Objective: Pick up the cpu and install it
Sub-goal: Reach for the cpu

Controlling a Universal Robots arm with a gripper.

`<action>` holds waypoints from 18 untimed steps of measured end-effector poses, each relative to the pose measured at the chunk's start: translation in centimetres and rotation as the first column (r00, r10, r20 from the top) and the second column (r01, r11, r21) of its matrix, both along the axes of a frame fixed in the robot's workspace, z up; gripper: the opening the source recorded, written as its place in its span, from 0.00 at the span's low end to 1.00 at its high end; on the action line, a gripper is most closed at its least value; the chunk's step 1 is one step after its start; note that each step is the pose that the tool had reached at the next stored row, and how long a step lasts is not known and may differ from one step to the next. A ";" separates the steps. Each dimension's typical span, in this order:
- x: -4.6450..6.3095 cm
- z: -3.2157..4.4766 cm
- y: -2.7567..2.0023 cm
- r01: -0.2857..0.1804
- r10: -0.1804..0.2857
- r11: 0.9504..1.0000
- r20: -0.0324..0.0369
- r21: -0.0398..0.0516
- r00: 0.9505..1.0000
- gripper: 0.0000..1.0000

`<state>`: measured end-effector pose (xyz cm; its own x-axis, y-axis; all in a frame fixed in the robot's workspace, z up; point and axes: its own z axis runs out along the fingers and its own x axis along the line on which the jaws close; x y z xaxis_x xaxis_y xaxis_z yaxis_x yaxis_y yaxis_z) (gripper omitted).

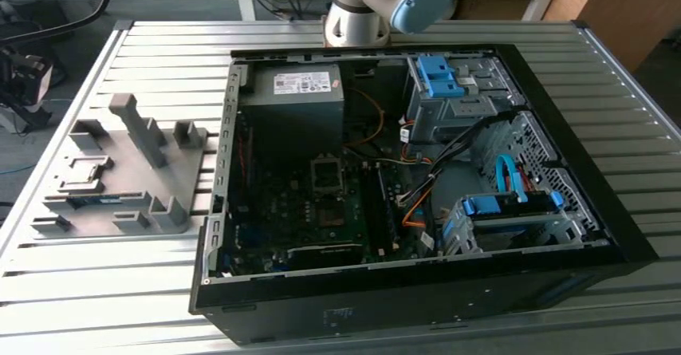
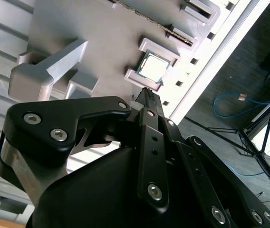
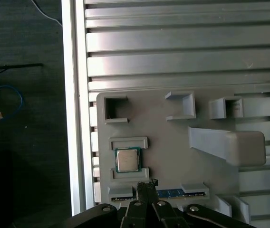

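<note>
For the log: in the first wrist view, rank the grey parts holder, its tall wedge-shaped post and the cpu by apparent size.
1. grey parts holder: largest by far.
2. wedge-shaped post: clearly second, though it rises toward the camera and may look oversized.
3. cpu: smallest, lying in its pocket on the holder.

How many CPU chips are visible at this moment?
1. The small square silver-topped cpu lies in a framed pocket of the grey plastic fixture in the first wrist view, close to the gripper. More may be hidden inside the black computer case.
</note>
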<state>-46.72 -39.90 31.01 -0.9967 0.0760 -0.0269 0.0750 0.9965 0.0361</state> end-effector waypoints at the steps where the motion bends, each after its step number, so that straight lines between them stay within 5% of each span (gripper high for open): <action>1: 0.0 -0.04 0.00 0.000 0.000 1.000 0.000 0.000 1.000 0.10; 18: -0.3 -0.79 0.00 0.000 0.000 1.000 0.000 -0.003 1.000 0.10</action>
